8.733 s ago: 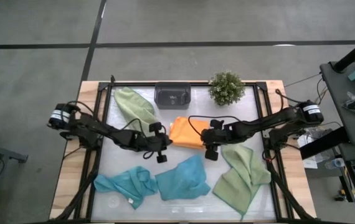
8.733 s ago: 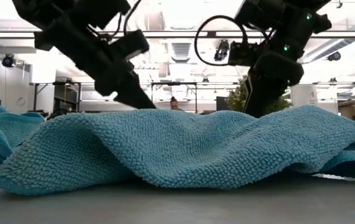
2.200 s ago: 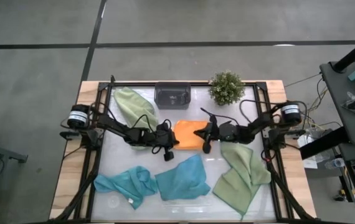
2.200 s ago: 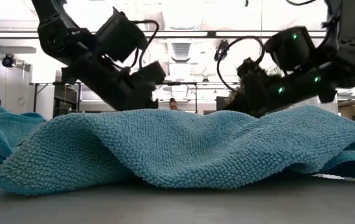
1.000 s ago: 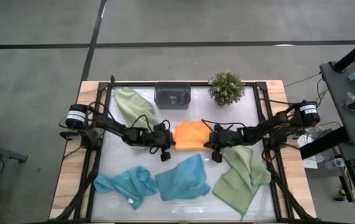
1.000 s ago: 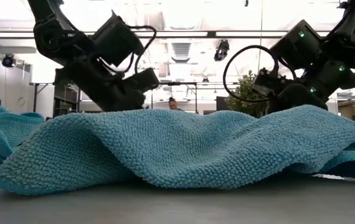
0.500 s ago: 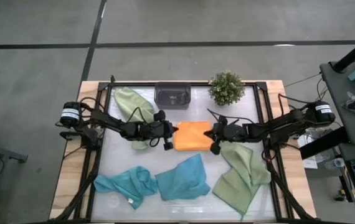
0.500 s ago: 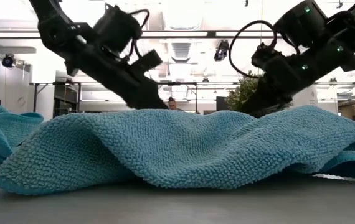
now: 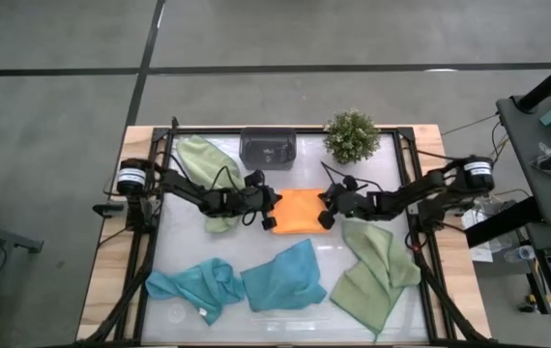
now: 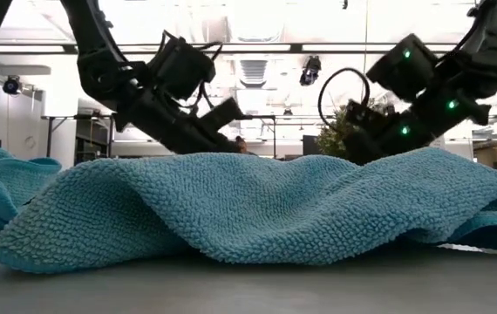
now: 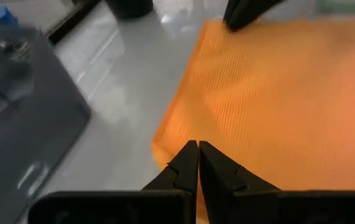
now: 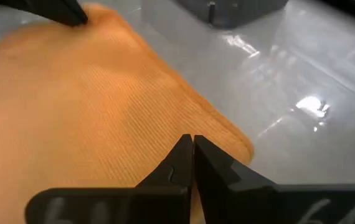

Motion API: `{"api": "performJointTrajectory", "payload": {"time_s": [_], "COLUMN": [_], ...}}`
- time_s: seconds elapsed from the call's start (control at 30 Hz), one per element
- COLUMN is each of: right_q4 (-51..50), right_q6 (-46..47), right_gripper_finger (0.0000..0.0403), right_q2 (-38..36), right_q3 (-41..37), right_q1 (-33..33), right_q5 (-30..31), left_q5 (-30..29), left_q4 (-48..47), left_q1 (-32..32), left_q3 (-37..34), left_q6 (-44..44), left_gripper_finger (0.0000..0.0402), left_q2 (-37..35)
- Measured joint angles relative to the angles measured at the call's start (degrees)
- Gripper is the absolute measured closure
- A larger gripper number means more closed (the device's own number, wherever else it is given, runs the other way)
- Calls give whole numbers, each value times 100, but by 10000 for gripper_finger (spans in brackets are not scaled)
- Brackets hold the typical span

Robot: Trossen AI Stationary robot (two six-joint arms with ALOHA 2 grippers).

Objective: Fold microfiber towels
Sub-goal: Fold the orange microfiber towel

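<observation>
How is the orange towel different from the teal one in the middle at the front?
The orange towel lies flat as a neat folded rectangle; the middle teal towel is rumpled, with humps and uneven edges. The left gripper and right gripper, both shut, flank the orange towel's ends; nothing touches the teal one. Both are plain-coloured cloths on the table.

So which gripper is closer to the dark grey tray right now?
Left. The left gripper sits shut at the orange towel's left edge, just below the tray. The right gripper is shut at the towel's opposite edge, nearer the plant.
</observation>
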Motion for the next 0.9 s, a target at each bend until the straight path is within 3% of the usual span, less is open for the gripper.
{"api": "performJointTrajectory", "payload": {"time_s": [0.13,0.37,0.47,0.7,0.9], "right_q4": [35,-3,-55,-63,-689], "right_q6": [158,129,191,510,1046], "right_gripper_finger": [394,394,394,394,384], "right_q2": [311,256,15,-768,-1582], "right_q3": [3,-2,-2,-2,4], "right_q1": [-79,-110,-107,-97,-96], "right_q5": [4,-58,-165,-1067,-1452], "left_q5": [-346,-358,-308,-73,46], "left_q4": [-515,-781,-808,-1062,-1954], "left_q1": [12,18,1,-105,-217], "left_q3": [-20,-39,-39,-88,-93], "left_q6": [-328,-580,-579,-540,-548], "left_gripper_finger": [402,402,402,402,402], "left_q2": [-64,-101,-219,-740,-1053]}}
